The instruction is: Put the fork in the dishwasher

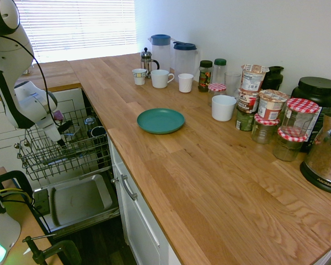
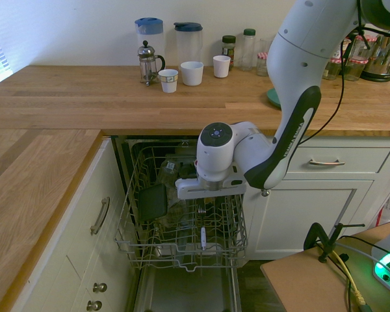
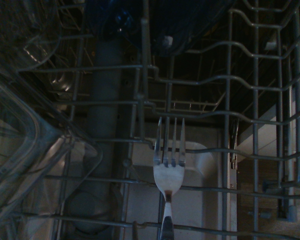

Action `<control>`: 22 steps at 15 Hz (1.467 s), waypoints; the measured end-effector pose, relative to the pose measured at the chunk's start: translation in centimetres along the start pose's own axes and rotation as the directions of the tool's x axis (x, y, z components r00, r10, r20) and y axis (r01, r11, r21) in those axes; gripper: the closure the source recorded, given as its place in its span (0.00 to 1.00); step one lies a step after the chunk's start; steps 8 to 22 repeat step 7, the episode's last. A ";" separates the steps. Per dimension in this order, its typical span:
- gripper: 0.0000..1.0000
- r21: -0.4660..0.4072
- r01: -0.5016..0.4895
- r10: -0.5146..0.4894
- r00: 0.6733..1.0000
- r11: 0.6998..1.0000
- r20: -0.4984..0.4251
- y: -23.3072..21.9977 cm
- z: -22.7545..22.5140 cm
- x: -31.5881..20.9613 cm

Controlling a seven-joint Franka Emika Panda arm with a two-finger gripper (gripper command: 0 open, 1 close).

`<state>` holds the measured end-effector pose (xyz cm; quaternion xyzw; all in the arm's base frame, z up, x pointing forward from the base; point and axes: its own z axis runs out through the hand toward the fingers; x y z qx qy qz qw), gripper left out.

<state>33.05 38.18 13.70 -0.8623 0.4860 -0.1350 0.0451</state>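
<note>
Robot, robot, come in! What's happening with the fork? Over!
Gripper down inside the dishwasher rack. Fork in the rack, prongs across the wires. It is let go. Nothing blocking.

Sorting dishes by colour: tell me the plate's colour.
Teal green; the plate shows best in the first exterior view.

Daylight poured through the blinds [image 1: 77,25] at eleven o'clock in the first exterior view, washing them out to near white and laying a soft sheen on the surface [image 1: 209,165]. Both exterior views were bright and sharp, with wide-angle bending at the edges. The wrist view was dim and bluish, its fork [image 3: 169,170] in focus.
</note>
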 end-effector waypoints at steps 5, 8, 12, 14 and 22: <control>0.00 0.019 -0.049 0.050 0.998 0.999 -0.044 1.4 -8.3 0.5; 0.00 0.016 -0.059 0.059 0.997 0.998 -0.052 1.2 -11.6 1.4; 0.00 0.016 -0.059 0.059 0.997 0.998 -0.052 1.2 -11.6 1.4; 0.00 0.016 -0.059 0.059 0.997 0.998 -0.052 1.2 -11.6 1.4; 0.00 0.016 -0.059 0.059 0.997 0.998 -0.052 1.2 -11.6 1.4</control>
